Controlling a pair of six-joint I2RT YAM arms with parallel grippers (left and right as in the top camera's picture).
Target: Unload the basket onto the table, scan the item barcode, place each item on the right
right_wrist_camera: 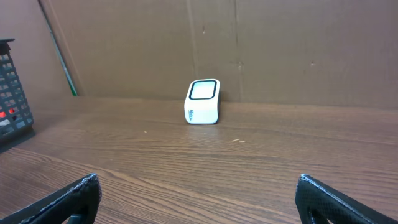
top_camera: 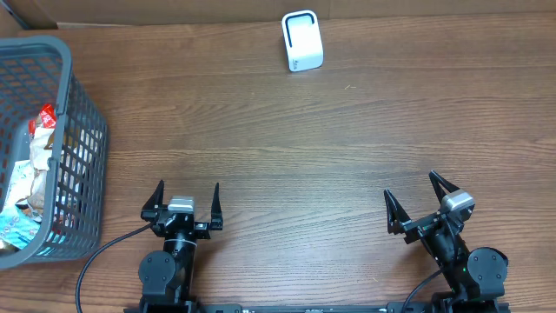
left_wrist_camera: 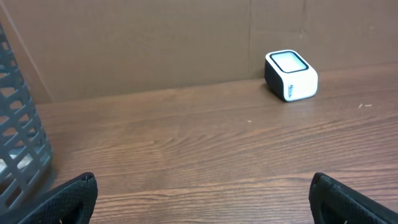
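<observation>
A white barcode scanner (top_camera: 302, 41) with a dark-rimmed window stands at the far edge of the wooden table; the wrist views show the scanner (left_wrist_camera: 290, 75) (right_wrist_camera: 203, 101) too. Packaged items (top_camera: 39, 156) lie inside a grey mesh basket (top_camera: 78, 139) at the left; no barcode is readable. My left gripper (top_camera: 187, 198) hovers at the near edge, open, with nothing between its fingers. At the near right my right gripper (top_camera: 412, 195) is also open and holds nothing. Bare wood lies between the left fingertips (left_wrist_camera: 81, 193) and between the right fingertips (right_wrist_camera: 84, 193).
A brown cardboard wall (right_wrist_camera: 280, 50) closes the table's far side. The basket's wall (left_wrist_camera: 15, 137) rises just left of the left gripper. A black cable (top_camera: 100, 256) runs from the left gripper back to the near edge.
</observation>
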